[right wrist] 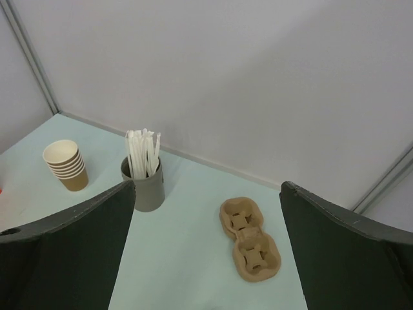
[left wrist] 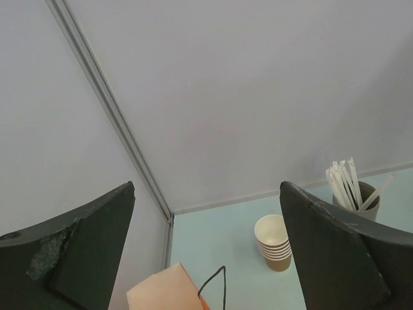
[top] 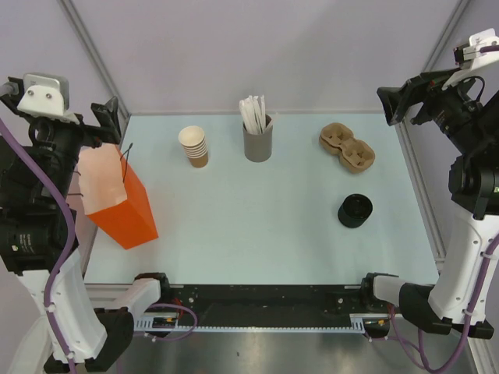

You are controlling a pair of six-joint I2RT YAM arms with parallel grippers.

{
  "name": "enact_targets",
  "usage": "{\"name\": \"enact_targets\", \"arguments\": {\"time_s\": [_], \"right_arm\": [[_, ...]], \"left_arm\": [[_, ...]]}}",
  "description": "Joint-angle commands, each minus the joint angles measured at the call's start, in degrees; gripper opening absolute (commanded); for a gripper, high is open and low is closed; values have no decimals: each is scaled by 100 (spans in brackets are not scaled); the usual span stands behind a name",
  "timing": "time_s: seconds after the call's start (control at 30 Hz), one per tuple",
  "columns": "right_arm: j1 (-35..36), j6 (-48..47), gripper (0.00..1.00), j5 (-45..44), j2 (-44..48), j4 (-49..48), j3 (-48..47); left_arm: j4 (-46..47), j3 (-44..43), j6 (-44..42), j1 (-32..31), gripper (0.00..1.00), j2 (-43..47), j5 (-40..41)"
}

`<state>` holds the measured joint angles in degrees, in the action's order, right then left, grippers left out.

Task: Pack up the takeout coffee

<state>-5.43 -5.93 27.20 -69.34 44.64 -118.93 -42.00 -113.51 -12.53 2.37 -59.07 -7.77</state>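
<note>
You're just starting: left gripper (left wrist: 206, 185) and right gripper (right wrist: 206, 184) are hanging apart, empty, cup stack (top: 193, 146) waiting left of grey holder (top: 257, 142).

In the left wrist view the orange bag (left wrist: 164, 294) is cut off by the bottom edge, and the grey holder (left wrist: 368, 210) sits half behind a finger (left wrist: 342, 258) of the left hand (left wrist: 208, 188). From above, the black round thing (top: 355, 210) on the bench (top: 257, 226) is too small to identify
</note>
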Motion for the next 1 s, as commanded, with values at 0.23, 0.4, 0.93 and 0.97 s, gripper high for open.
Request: {"name": "enact_targets", "arguments": {"time_s": [0.23,0.4,0.93,0.97], "right_arm": [[-46,84,100,31,79,-281,-33],[-55,13,100,303,79,-289,37],[-28,-303,100,524,149,-439,643],[-19,-338,100,497,149,-430,748]], "left_arm": [[-10,22,49,-26,99,1,-234],[-19,75,41,-26,99,9,-322],[-133,295,-319,-35,99,-17,-1121],[-151,295,-328,-35,100,-26,-1139]]}}
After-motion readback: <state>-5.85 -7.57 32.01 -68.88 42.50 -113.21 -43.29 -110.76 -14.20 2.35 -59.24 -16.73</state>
